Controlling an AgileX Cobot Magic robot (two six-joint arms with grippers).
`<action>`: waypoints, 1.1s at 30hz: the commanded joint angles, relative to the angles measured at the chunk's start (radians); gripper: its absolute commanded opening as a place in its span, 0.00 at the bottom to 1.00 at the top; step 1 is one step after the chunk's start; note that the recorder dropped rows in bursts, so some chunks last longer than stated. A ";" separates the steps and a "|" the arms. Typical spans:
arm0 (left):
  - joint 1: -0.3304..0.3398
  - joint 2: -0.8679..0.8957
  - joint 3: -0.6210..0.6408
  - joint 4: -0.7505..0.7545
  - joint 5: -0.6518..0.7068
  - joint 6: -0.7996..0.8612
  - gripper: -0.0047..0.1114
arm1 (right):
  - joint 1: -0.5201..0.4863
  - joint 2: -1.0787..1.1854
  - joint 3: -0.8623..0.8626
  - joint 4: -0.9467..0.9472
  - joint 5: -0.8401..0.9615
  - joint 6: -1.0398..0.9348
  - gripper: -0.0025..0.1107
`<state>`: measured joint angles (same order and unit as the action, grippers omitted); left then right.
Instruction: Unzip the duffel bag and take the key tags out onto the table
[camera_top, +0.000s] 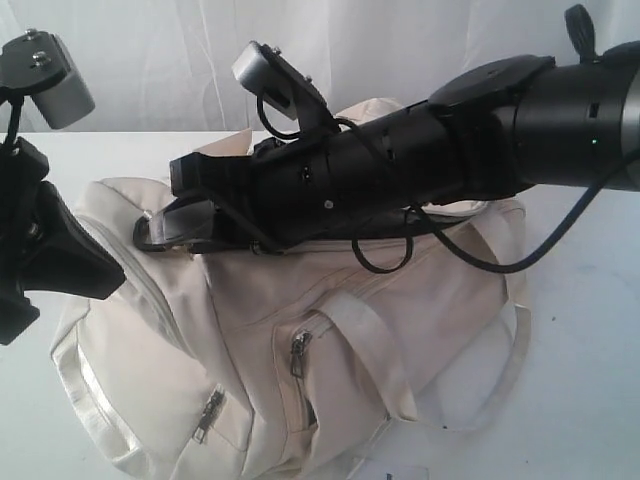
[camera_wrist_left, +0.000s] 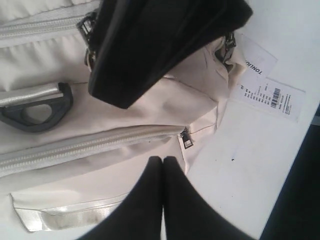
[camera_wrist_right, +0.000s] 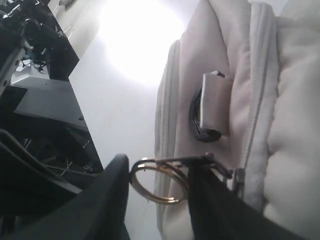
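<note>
The cream duffel bag (camera_top: 330, 340) lies on its side on the white table (camera_top: 590, 330). My right gripper (camera_top: 175, 225) reaches across the bag's top to its left end. In the right wrist view the right gripper (camera_wrist_right: 159, 167) has a brass split ring (camera_wrist_right: 160, 190) spanning between both fingers. A dark metal zipper pull (camera_wrist_right: 200, 161) joins the ring to the slider (camera_wrist_right: 237, 180). My left gripper (camera_wrist_left: 163, 159) is shut and empty, hovering over the bag's end (camera_wrist_left: 100, 165) beside a pocket zipper pull (camera_wrist_left: 187, 140). The key tags are out of view.
A black D-ring (camera_wrist_left: 35, 112) on webbing sits on the bag's end. White paper hang tags (camera_wrist_left: 270, 97) lie on the table by the bag. A looped webbing strap (camera_top: 370, 340) and pocket zippers (camera_top: 300, 350) face the front. A dark equipment rack (camera_wrist_right: 35, 100) stands beyond the table.
</note>
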<state>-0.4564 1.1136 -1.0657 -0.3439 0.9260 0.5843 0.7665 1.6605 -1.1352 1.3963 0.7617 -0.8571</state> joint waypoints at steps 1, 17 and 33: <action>-0.004 -0.009 0.008 -0.013 0.016 -0.008 0.04 | -0.001 -0.002 -0.009 -0.004 0.108 -0.020 0.57; -0.004 -0.009 0.008 0.000 -0.063 -0.008 0.04 | -0.206 -0.232 -0.086 -0.399 0.273 0.010 0.60; 0.117 0.267 -0.085 -0.547 -0.051 0.411 0.04 | -0.170 -0.280 -0.047 -0.777 0.170 -0.230 0.60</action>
<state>-0.4071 1.3451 -1.1100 -0.6731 0.7571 0.8385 0.5781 1.3701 -1.2001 0.6212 0.9700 -1.0246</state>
